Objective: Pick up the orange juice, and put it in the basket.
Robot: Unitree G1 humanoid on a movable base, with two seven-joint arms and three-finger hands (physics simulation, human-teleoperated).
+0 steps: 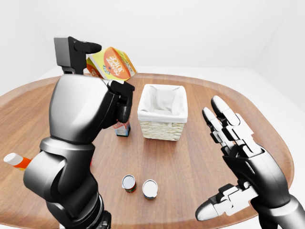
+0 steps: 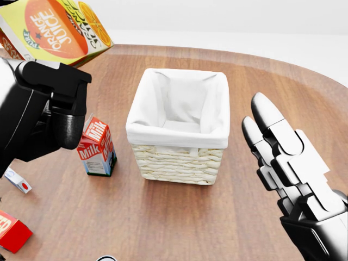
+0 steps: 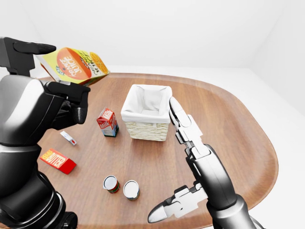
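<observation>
The orange juice carton (image 2: 54, 30) is lifted high at the top left of the head view and lies tilted, up and to the left of the basket. My left hand (image 3: 52, 76) is shut on it, thumb on the near side and fingers on the far side. The wicker basket (image 2: 176, 160) with a white cloth liner stands on the table at the middle of the head view, and nothing shows inside it. To the right of the basket my right hand (image 2: 258, 114) hovers open, fingers stretched out and holding nothing.
A milk carton (image 2: 97, 144) stands just left of the basket, below the lifted juice. A red box (image 3: 57, 161) and a small white tube (image 3: 68, 138) lie further left. Two cans (image 3: 110, 183) (image 3: 131, 189) stand near the table's lower edge. The round wooden table (image 2: 304, 87) curves away at right.
</observation>
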